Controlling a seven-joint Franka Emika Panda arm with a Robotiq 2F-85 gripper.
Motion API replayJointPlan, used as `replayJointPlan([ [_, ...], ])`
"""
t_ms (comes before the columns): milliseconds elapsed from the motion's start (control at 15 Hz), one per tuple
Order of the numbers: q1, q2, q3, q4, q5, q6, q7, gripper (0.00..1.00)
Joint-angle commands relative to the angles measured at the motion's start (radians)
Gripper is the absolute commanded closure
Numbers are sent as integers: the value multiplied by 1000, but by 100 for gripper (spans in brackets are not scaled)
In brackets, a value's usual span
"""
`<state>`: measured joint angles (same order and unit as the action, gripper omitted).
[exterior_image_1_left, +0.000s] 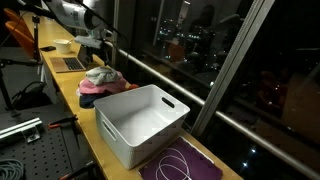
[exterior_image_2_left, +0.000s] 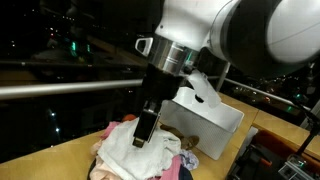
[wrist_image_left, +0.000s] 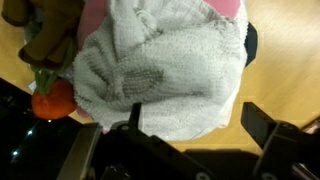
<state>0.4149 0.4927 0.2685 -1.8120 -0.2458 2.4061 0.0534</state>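
Spread wide, the pincer (wrist_image_left: 197, 140) grips nothing. Directly under its fingers lies the grey-white knitted cloth (wrist_image_left: 160, 70), soft and crumpled, atop a pink garment (wrist_image_left: 95, 18). Beside it is a round orange thing (wrist_image_left: 52, 102), all on the smooth wooden table (wrist_image_left: 285, 85).

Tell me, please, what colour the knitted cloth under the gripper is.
The knitted cloth is off-white, clearest in the wrist view.

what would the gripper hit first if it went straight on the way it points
Probably the white knitted cloth on top of the pile, right under the open gripper; the gap is hard to judge.
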Motion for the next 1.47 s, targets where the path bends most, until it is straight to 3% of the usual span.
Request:
replayJointPlan([
  [0, 21, 105, -32, 70, 6, -20, 2, 0],
  [467, 7, 198, -78, 61, 4, -5, -8, 0],
  [533, 4, 203, -80, 56, 7, -2, -8, 25],
  [600, 0, 202, -82, 46, 8, 3, -11, 26],
  [1200, -86, 123, -78, -35, 67, 21, -49, 93],
  [1267, -97, 102, -79, -58, 72, 26, -54, 99],
  [1400, -119, 54, -80, -103, 79, 32, -64, 100],
])
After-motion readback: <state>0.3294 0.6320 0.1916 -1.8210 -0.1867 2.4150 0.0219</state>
